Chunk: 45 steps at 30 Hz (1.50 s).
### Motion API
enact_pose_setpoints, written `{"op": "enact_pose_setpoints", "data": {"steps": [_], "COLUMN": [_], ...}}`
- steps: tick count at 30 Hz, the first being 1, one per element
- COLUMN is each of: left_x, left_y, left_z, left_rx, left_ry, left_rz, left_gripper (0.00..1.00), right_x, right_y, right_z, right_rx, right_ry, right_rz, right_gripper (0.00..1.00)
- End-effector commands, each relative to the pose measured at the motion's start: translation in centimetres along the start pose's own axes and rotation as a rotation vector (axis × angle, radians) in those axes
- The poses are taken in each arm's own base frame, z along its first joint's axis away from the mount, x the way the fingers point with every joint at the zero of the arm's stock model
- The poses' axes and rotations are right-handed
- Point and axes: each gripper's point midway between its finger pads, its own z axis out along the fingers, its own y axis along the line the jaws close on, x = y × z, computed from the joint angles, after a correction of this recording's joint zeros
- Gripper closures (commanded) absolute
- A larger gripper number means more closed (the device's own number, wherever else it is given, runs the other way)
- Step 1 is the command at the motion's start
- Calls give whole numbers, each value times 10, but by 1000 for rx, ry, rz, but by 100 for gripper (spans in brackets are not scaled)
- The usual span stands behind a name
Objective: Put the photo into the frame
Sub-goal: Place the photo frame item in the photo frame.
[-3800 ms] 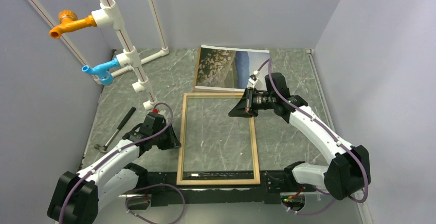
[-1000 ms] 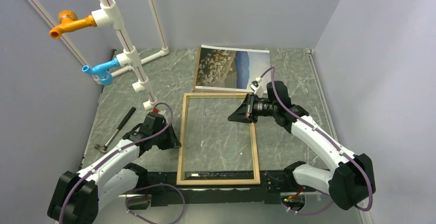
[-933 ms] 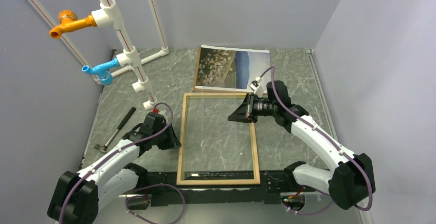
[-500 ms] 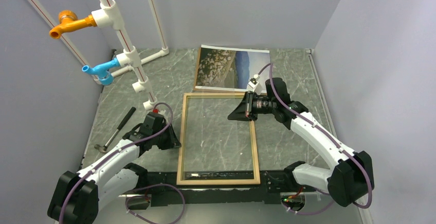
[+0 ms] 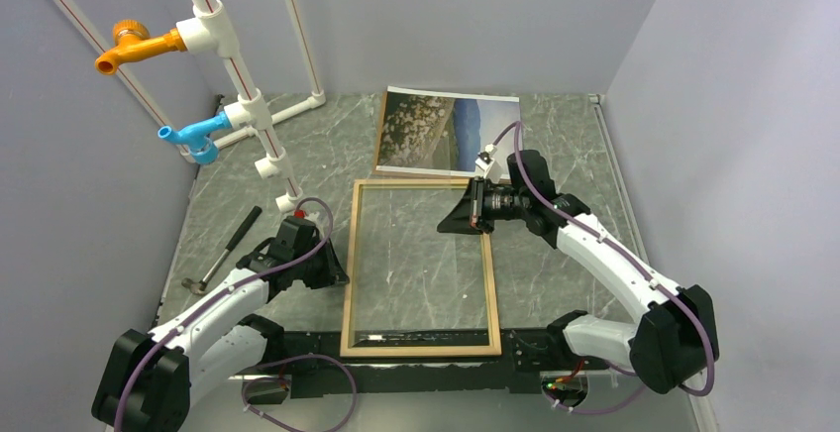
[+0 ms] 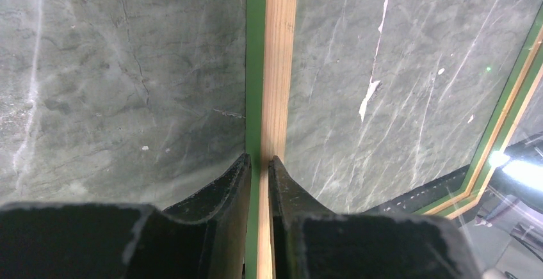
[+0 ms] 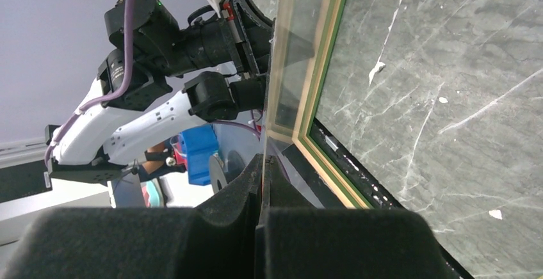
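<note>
Frame (image 5: 421,350): large thin-railed rectangle with clear glass, in the lower centre of the top view, long sides running toward the arms, grey-green marbled table (image 5: 297,155) visible through the pane. Photo (image 5: 436,133) lies flat just beyond the frame's far rail, print side up: meadow, hills, pale sky. Left gripper (image 5: 335,270) is at the left rail; the left wrist view shows the left gripper (image 6: 259,164) with a finger on each side of that rail, not yet pinching it. Right gripper (image 5: 458,216) sits at the frame's upper right corner. In the right wrist view its fingers (image 7: 243,189) are pressed together with the thin edge of the raised clear pane running into the tips; can't tell if it actually nips it. Top view shows only pale wood; both wrist views add the green strip alongside. Right wrist view also shows the left arm. White pipe rack with orange tap (image 5: 129,46) and blue tap (image 5: 193,138) upper left, hammer (image 5: 226,249) on the table at left, plain lilac-grey walls around.
</note>
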Motion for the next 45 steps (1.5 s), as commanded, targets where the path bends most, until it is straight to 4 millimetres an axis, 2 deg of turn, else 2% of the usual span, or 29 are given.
{"op": "enact_pose_setpoints", "data": {"steps": [1,22,37,45], "left_x": [3,2,3,3], "left_y": [19,19,19,19], "left_z": [4,4,4,4], "left_rx": [-77,-77,-77,-77], "left_ry": [-3,-4,-3,-3], "left_rz": [26,24,24,22], "left_gripper": [80,79,80,80], "right_x": [12,10,16,18], "right_y": [-5,-39,-71,-77], "right_z": [4,-14,-6,-10], "right_rx": [13,277,354,389], "right_ry": [48,37,58,56], "right_rz": [-4,-72,-46,-37], "right_gripper": [100,100,100,99]}}
